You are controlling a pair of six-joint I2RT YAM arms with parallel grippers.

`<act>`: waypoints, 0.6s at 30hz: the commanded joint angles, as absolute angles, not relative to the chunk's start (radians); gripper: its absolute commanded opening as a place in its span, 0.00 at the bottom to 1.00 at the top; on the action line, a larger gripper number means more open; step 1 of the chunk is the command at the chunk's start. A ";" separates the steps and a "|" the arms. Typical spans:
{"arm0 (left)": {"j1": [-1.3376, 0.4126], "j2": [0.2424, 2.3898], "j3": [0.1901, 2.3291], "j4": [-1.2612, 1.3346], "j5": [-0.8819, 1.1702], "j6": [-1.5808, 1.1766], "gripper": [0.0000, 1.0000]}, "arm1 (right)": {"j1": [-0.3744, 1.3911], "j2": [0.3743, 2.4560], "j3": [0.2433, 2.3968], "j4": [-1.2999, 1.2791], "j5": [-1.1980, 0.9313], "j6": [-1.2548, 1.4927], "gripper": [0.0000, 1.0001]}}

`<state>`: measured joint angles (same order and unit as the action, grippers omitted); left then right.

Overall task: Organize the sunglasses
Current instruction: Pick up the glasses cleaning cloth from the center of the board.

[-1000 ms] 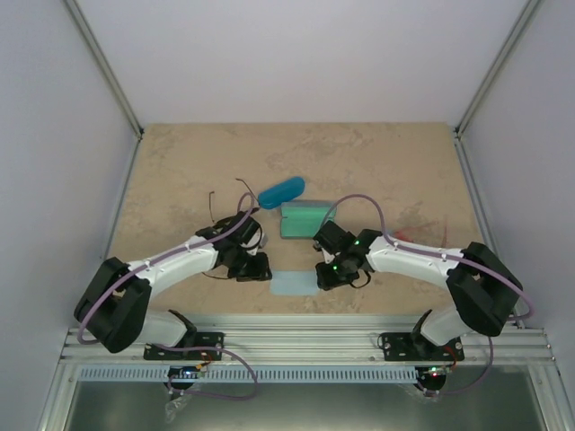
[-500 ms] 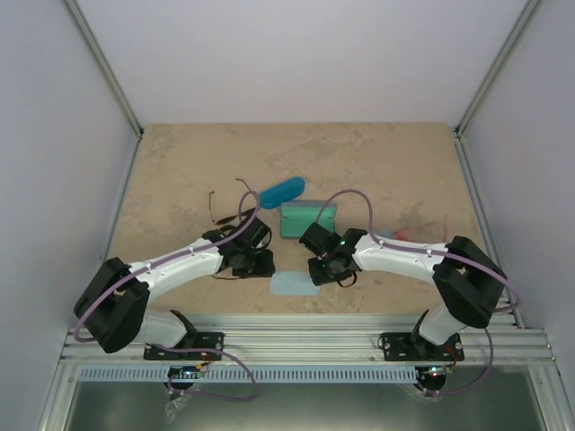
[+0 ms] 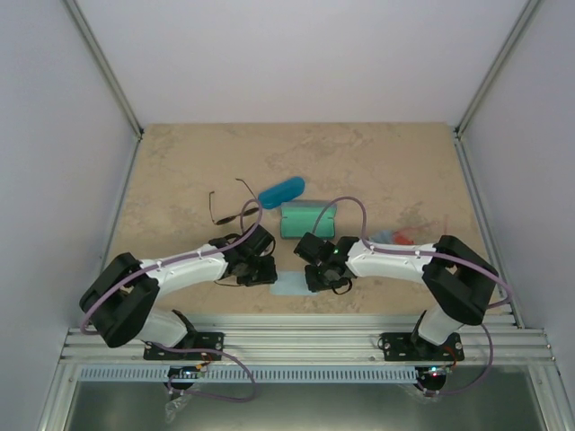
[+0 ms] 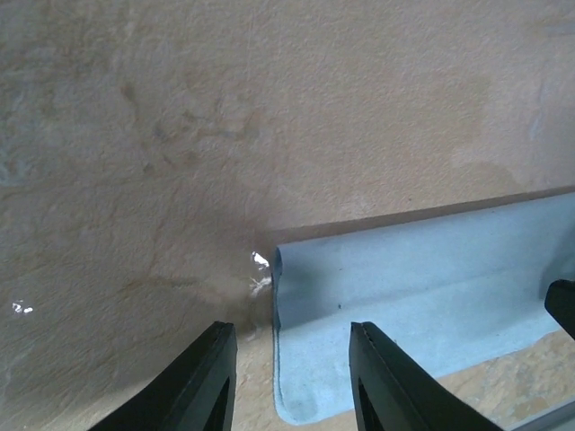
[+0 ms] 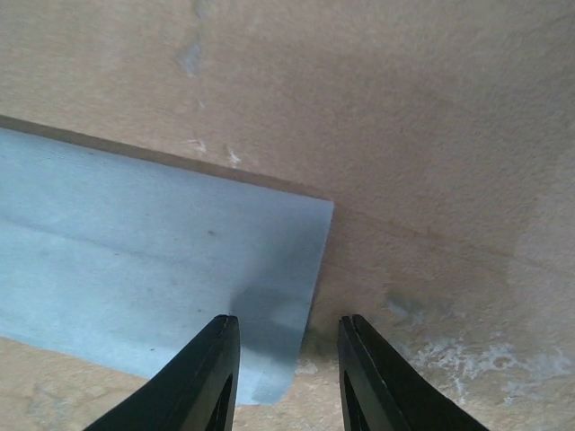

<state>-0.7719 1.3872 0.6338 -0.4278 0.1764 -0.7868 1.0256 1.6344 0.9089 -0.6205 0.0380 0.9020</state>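
The left gripper [image 4: 289,334] and right gripper [image 5: 287,325], both part open and empty, straddled opposite edges of the cloth [image 4: 431,287]; they should probably pinch together, low and evenly.

My white tubular left arm [image 3: 180,267] and its twin right arm [image 3: 395,260] carry blocky black joint housings [image 3: 121,310] and looping lilac cables [image 3: 349,198]. A small green light [image 3: 334,252] glows on the right wrist. Matte black tapered fingers [image 4: 202,377] fill my wrist views.
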 commanded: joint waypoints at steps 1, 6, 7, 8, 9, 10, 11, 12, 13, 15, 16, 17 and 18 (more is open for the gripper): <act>-0.781 1.416 0.635 -0.455 0.151 -0.825 0.36 | 1.037 1.660 0.888 -0.602 0.063 0.947 0.31; -0.787 1.435 0.623 -0.444 0.173 -0.827 0.27 | 1.041 1.675 0.873 -0.585 0.055 0.950 0.29; -0.789 1.437 0.622 -0.436 0.179 -0.827 0.26 | 1.040 1.676 0.869 -0.579 0.051 0.950 0.29; -0.789 1.439 0.623 -0.432 0.186 -0.825 0.24 | 1.040 1.677 0.866 -0.573 0.046 0.951 0.28; -0.790 1.443 0.623 -0.430 0.190 -0.823 0.22 | 1.040 1.677 0.865 -0.569 0.043 0.950 0.28; -0.791 1.445 0.622 -0.428 0.195 -0.823 0.20 | 1.041 1.677 0.863 -0.566 0.039 0.950 0.27; -0.791 1.448 0.622 -0.425 0.201 -0.820 0.20 | 1.039 1.676 0.862 -0.561 0.037 0.949 0.27; -0.791 1.452 0.622 -0.422 0.208 -0.819 0.19 | 1.040 1.677 0.861 -0.557 0.035 0.948 0.27; -0.792 1.456 0.621 -0.419 0.213 -0.817 0.20 | 1.040 1.677 0.861 -0.553 0.032 0.946 0.27; -0.793 1.463 0.623 -0.418 0.218 -0.813 0.20 | 1.040 1.679 0.859 -0.548 0.029 0.945 0.27; -0.793 1.468 0.624 -0.419 0.218 -0.813 0.19 | 1.040 1.682 0.859 -0.546 0.029 0.945 0.27; -0.793 1.471 0.627 -0.421 0.217 -0.811 0.20 | 1.040 1.682 0.858 -0.545 0.029 0.943 0.27; -0.793 1.475 0.629 -0.424 0.216 -0.810 0.19 | 1.040 1.684 0.856 -0.545 0.029 0.944 0.26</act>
<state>-0.7822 1.4338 0.6357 -0.3946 0.2058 -0.8162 1.0321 1.6455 0.8925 -0.5507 0.0345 0.9314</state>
